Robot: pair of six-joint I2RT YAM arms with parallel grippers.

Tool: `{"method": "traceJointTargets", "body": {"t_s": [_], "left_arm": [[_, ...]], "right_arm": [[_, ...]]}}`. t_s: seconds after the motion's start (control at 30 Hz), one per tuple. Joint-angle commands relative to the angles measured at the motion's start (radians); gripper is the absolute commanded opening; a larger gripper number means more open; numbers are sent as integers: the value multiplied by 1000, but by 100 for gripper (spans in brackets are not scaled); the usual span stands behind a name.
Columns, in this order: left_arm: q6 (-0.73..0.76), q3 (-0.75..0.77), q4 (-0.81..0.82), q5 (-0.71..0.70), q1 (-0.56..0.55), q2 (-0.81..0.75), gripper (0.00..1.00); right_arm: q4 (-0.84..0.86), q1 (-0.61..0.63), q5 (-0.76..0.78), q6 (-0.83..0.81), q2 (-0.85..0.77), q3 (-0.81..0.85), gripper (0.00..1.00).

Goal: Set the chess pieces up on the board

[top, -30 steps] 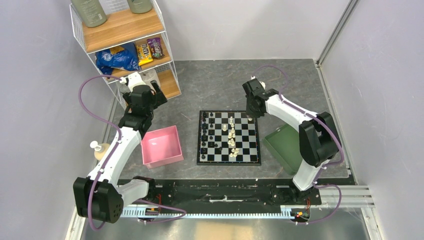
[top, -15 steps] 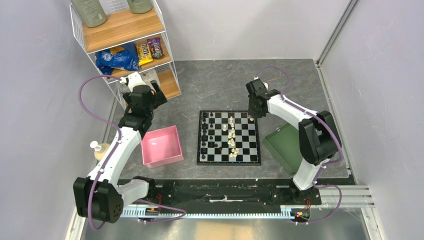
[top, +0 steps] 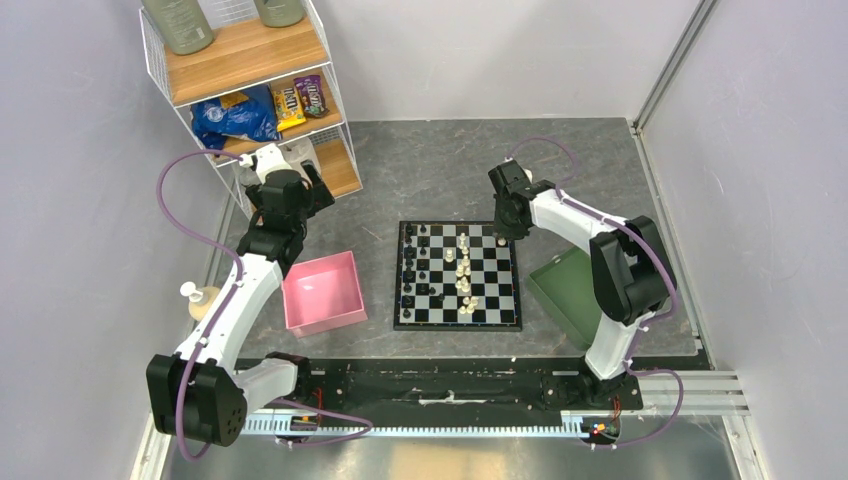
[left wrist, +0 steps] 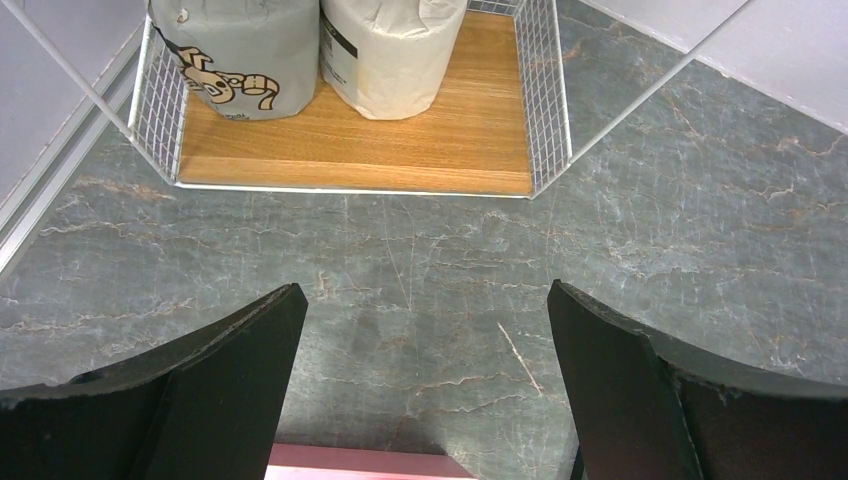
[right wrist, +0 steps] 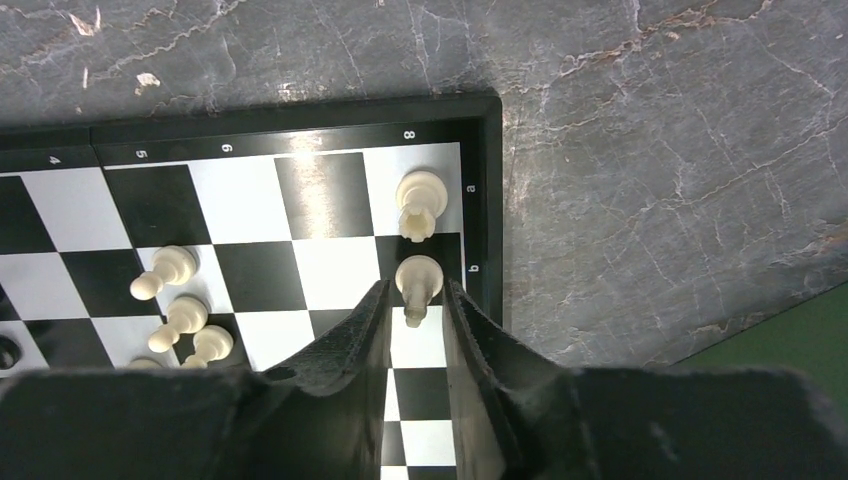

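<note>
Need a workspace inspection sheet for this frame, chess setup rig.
Surface: grey marbled tabletop.
Job's things: black-and-white chequered chessboard; cream chess pieces mid-board, black chess pieces along its left side.
Clutter: pink square tray, green tray, wire-and-wood shelf holding snack packs.
Grippers: left gripper jaws wide, empty; right gripper jaws narrowly straddle a cream piece at the board's far right edge, grip unclear.
Cables: purple cables loop above both arms.
Surroundings: plain grey walls.

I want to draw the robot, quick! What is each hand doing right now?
Left gripper: open, holding nothing.
Right gripper: narrowly apart around a white chess piece; whether it grips cannot be told.
</note>
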Motion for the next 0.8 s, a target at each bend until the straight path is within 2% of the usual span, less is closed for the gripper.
{"method": "traceJointTargets", "body": {"t_s": [0.0, 0.27, 0.43, 0.77], "left_arm": [[13, -3, 39, 3, 3, 2, 100], [13, 1, 33, 3, 3, 0, 100], [12, 6, 33, 8, 3, 3, 100], [17, 15, 27, 2, 3, 0, 100]], "right_arm": [[11, -2, 1, -6, 2, 6, 37], [-31, -1, -10, -28, -106, 34, 47], [-45, 38, -17, -22, -163, 59, 50], [-50, 192, -68, -5, -78, 152, 50]]}}
